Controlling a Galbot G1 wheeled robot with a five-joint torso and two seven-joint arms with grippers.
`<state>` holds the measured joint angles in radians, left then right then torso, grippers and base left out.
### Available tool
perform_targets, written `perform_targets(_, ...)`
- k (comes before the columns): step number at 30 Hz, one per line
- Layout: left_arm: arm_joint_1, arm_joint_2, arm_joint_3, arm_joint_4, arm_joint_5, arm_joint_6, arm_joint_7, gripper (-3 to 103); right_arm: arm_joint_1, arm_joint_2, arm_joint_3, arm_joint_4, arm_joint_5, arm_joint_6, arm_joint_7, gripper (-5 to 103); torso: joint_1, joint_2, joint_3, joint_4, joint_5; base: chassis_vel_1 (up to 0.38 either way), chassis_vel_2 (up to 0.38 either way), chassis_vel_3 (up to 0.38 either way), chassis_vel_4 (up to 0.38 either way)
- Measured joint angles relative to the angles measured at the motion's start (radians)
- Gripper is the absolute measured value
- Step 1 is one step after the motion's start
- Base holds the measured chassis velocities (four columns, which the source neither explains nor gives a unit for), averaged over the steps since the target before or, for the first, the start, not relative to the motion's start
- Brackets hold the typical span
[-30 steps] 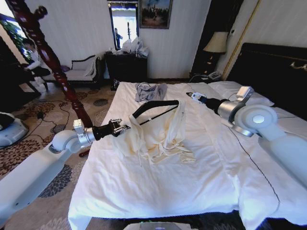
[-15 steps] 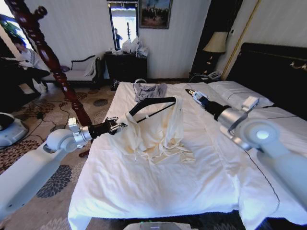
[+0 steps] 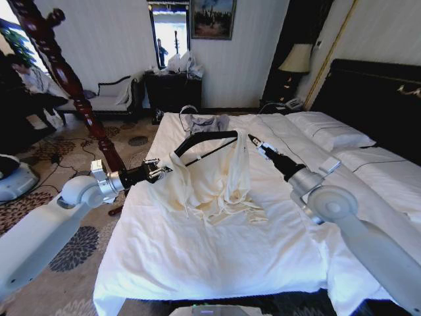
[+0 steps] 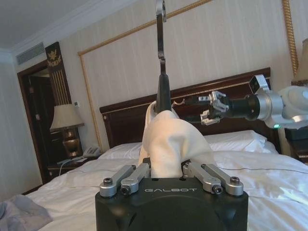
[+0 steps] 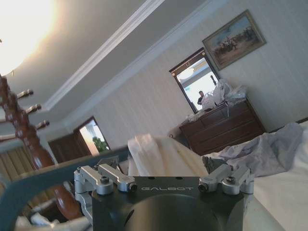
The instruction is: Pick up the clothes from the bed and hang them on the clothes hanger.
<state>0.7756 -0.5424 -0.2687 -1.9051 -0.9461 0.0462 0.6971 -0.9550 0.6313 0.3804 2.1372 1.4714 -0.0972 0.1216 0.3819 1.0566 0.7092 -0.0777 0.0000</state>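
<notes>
The cream clothes (image 3: 217,187) drape over the black clothes hanger (image 3: 204,140), which is held tilted above the bed (image 3: 217,270); the lower folds still rest on the sheet. My left gripper (image 3: 160,171) is shut on the hanger's near end through the fabric. In the left wrist view it (image 4: 164,166) pinches the cream cloth (image 4: 168,144), with the silver hook (image 4: 160,29) rising above. My right gripper (image 3: 253,141) hovers open just beside the hanger's far end, apart from it. The right wrist view shows the gripper (image 5: 166,180) facing the cream cloth (image 5: 154,154).
A blue-grey garment (image 3: 205,123) lies at the bed's far edge. The dark-red wooden post (image 3: 66,72) stands left of the bed beside my left arm. A dark dresser (image 3: 172,89) is against the back wall, and pillows (image 3: 329,131) and the headboard are to the right.
The right gripper has swung left and closer to the hanger's far end. The left gripper has drawn back a little, and the hanger sits slightly higher.
</notes>
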Motion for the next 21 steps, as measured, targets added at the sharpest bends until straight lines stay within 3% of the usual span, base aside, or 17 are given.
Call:
perform_targets(5, 0.000, -0.003, 0.000, -0.002, -0.001, 0.000, 0.000, 20, 0.039, -0.006, -0.068, -0.033, -0.108, 0.007, -0.044, 94, 0.000, 0.000, 0.000, 0.0001, 0.0000, 0.000, 0.000, 0.000, 0.000)
perform_targets(10, 0.002, -0.009, 0.003, -0.005, 0.000, 0.000, 0.000, 20, 0.084, -0.013, -0.099, -0.055, -0.130, 0.003, -0.048, 89, 0.000, 0.000, 0.000, 0.0001, 0.0000, 0.000, 0.000, 0.000, 0.000)
perform_targets(11, 0.002, -0.010, 0.004, -0.005, 0.000, 0.000, 0.000, 20, 0.092, -0.016, -0.103, -0.060, -0.130, 0.002, -0.047, 79, 0.000, 0.000, 0.000, 0.0001, 0.0000, 0.000, 0.000, 0.000, 0.000)
perform_targets(13, 0.001, -0.011, 0.004, -0.005, 0.000, 0.000, 0.000, 20, 0.097, -0.018, -0.105, -0.064, -0.130, 0.001, -0.045, 79, 0.000, 0.000, 0.000, 0.0001, 0.0000, 0.000, 0.000, 0.000, 0.000)
perform_targets(14, 0.000, -0.013, 0.005, -0.005, 0.000, 0.000, 0.000, 20, 0.104, -0.022, -0.108, -0.071, -0.130, -0.001, -0.039, 68, 0.000, 0.000, 0.000, 0.0001, -0.0001, 0.000, 0.000, 0.000, 0.000)
perform_targets(17, -0.001, -0.016, 0.006, -0.002, 0.000, 0.000, 0.000, 20, 0.106, -0.027, -0.108, -0.078, -0.135, -0.006, -0.031, 68, 0.000, 0.000, 0.000, -0.0001, 0.0001, 0.000, 0.000, 0.000, 0.000)
perform_targets(18, -0.001, -0.018, 0.006, -0.002, 0.000, 0.000, 0.000, 20, 0.105, -0.029, -0.108, -0.079, -0.137, -0.007, -0.031, 57, 0.000, 0.000, 0.000, -0.0001, 0.0001, 0.000, 0.000, 0.000, 0.000)
perform_targets(19, -0.001, -0.019, 0.006, 0.000, 0.000, 0.000, 0.000, 20, 0.103, -0.031, -0.108, -0.079, -0.140, -0.007, -0.031, 57, 0.000, 0.000, 0.000, -0.0001, 0.0000, 0.000, 0.000, 0.000, 0.000)
perform_targets(20, -0.002, -0.020, 0.006, 0.001, 0.000, 0.000, 0.000, 20, 0.102, -0.033, -0.107, -0.079, -0.144, -0.007, -0.033, 46, 0.000, 0.000, 0.000, -0.0001, 0.0000, 0.000, 0.000, 0.000, 0.000)
perform_targets(21, -0.002, -0.021, 0.006, 0.002, 0.001, 0.000, 0.000, 20, 0.102, -0.034, -0.106, -0.080, -0.148, -0.005, -0.041, 46, 0.000, 0.000, 0.000, -0.0001, 0.0000, 0.000, 0.000, 0.000, 0.000)
